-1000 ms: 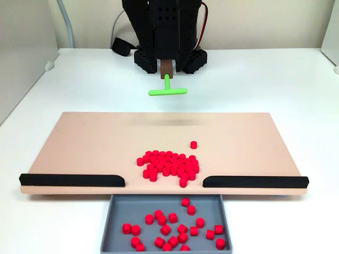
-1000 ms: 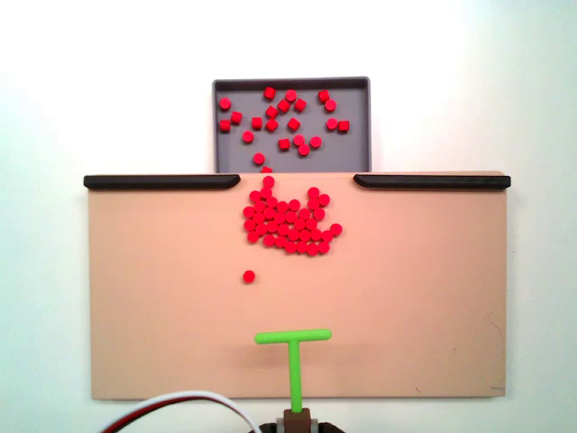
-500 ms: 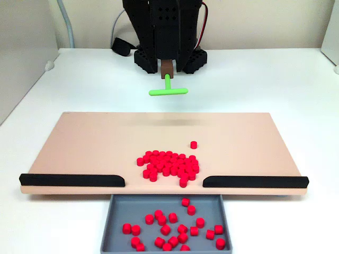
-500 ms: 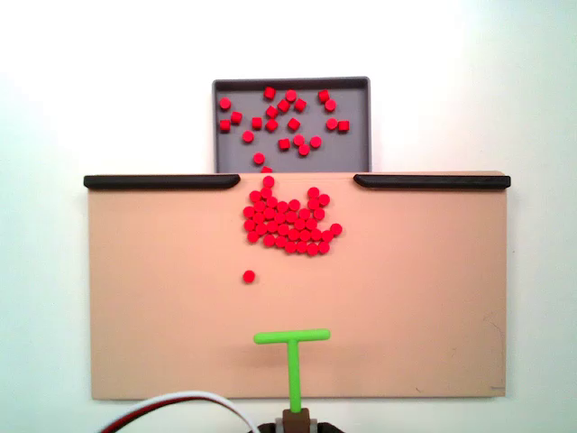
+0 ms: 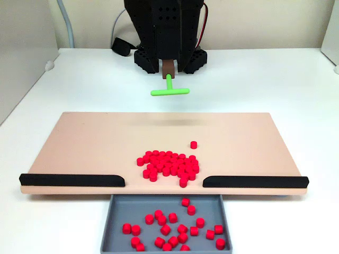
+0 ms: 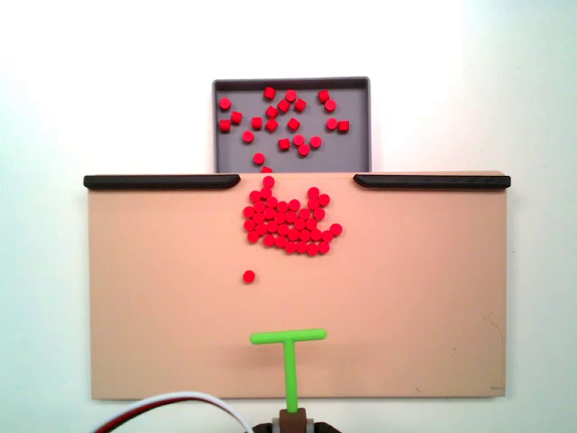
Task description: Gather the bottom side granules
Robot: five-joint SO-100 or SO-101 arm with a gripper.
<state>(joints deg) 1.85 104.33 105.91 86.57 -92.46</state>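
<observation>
In a fixed view the granules [image 5: 169,166] lie heaped on the tan board [image 5: 85,143] by the gap between its two black rails; one sits alone just beyond, more lie in the grey tray [image 5: 111,227] on the surface. The gripper [image 5: 168,69] is closed on the green T-shaped stick [image 5: 169,91], raised over the board's far edge.

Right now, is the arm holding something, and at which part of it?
Yes. The gripper holds the green T-shaped stick by the end of its stem, with the crossbar pointing away from the arm.
</observation>
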